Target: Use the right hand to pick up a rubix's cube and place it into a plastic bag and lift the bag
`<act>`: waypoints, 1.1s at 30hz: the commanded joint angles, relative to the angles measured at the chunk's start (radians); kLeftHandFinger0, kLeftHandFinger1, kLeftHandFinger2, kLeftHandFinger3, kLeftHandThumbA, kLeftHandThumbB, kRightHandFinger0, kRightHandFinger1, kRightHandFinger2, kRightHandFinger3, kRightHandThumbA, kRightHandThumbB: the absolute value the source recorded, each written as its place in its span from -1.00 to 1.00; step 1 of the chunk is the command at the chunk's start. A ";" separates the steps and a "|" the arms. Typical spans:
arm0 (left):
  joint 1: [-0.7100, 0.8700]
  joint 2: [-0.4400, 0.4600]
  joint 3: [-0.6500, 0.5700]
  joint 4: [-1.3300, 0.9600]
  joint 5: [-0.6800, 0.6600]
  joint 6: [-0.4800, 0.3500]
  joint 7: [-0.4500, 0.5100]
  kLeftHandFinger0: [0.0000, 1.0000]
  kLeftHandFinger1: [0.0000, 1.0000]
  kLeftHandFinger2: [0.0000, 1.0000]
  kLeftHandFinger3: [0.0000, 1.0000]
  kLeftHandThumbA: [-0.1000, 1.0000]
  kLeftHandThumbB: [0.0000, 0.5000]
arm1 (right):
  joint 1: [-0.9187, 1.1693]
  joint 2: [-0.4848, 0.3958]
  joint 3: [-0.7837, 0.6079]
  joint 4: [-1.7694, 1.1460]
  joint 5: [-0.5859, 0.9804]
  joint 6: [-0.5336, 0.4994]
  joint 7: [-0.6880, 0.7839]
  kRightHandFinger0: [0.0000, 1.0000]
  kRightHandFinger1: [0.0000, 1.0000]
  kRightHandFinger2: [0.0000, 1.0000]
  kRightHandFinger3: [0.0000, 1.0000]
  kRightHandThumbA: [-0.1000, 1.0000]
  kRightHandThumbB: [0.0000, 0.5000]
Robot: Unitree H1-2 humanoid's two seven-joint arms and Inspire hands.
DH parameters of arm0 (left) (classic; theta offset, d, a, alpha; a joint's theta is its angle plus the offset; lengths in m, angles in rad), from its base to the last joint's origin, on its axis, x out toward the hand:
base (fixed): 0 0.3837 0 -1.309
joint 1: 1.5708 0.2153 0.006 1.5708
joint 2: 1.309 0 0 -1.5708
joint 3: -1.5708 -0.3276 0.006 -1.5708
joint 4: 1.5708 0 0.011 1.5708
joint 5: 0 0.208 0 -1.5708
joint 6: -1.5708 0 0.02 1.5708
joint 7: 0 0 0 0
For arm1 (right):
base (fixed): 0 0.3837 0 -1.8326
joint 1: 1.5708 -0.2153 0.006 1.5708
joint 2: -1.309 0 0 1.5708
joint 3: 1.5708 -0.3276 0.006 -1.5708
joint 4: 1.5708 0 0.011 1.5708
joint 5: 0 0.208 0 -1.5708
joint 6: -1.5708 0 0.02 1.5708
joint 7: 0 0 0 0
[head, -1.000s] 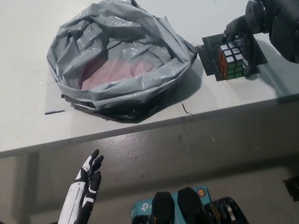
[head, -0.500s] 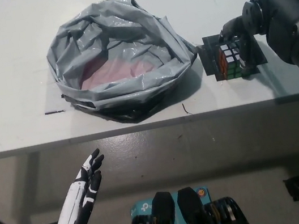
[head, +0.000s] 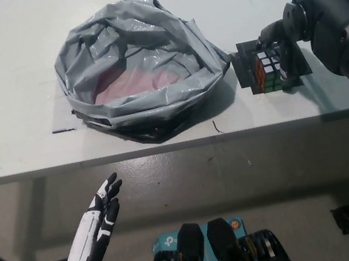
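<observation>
Grey plastic bag [head: 141, 69] sits open-mouthed at upper centre of the frame on the white table [head: 6, 85], rim rolled down, pinkish interior showing, nothing in it. Black right hand [head: 276, 52] is at upper right, draped over the Rubik's cube [head: 270, 70], which rests on a dark mat [head: 243, 69] just beside the bag's right edge. Compared with a second ago, the fingers have come lower around the cube's far and right sides; over the last half second almost nothing moved. Cube not displaced, not lifted. Judgement: grasp closing but not confirmed; whether the fingers bear on the cube cannot be told. White left hand [head: 99, 221] rests at lower left below the table edge, fingers extended, holding nothing.
</observation>
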 commanded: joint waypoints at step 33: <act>-0.021 0.012 0.007 -0.011 0.010 -0.020 -0.013 1.00 1.00 1.00 1.00 1.00 -0.51 | -0.046 -0.106 -0.258 -0.020 0.119 -0.106 -0.410 -0.85 -0.30 0.15 0.15 -1.00 -0.02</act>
